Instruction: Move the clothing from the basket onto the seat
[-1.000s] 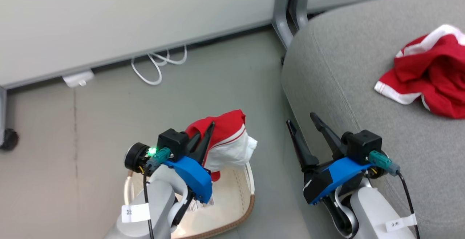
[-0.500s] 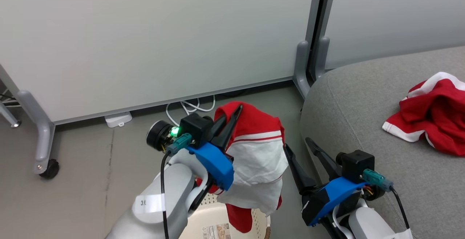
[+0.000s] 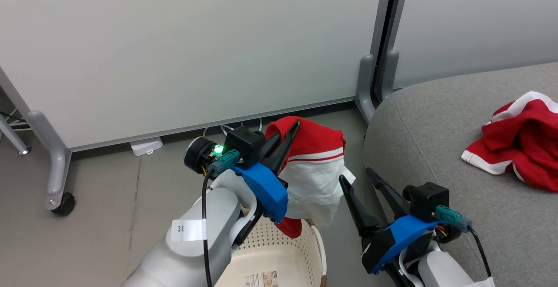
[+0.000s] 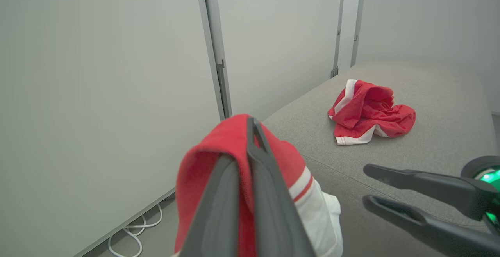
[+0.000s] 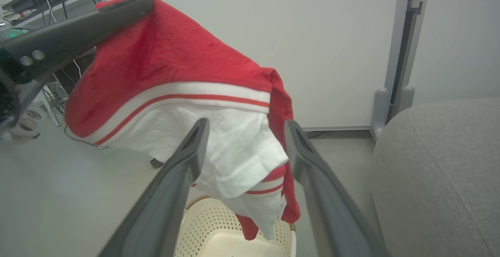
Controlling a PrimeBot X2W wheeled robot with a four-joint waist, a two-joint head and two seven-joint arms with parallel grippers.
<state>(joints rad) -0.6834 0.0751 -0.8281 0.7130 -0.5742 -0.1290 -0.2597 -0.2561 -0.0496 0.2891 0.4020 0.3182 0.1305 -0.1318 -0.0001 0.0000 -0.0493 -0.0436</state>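
Two red garments with white trim are sharing the scene. In the head view, the hanging garment point(image 3: 314, 165) is dangling at the centre from the left claw point(image 3: 295, 126). The claw's dark fingers are pressing together on a red fold at the garment's top. Its white panel and a red tail are drooping toward six o'clock, over the open mouth of the basket point(image 3: 283, 241). I cannot tell whether the tail is brushing the rim. The basket is sitting on the floor point(image 3: 109, 199) at six o'clock, and a label point(image 3: 261, 278) is showing on its inside bottom.

The crumpled garment point(image 3: 518, 138) is lying at three o'clock on the seat point(image 3: 436, 147), well apart from the hanging one. The grey seat is spreading from about two o'clock to five o'clock.

The right claw point(image 3: 355, 174) is hovering at the hanging garment's four o'clock, between it and the seat's rounded edge. Its fingers are spread wide and are gripping nothing. In the right wrist view, the white cloth is hanging beyond the gap between those fingers.

A pale partition panel point(image 3: 174, 51) is standing across twelve o'clock. A white cable point(image 3: 226, 128) is coiling at its foot, and a caster wheel point(image 3: 63, 204) is resting at nine o'clock.
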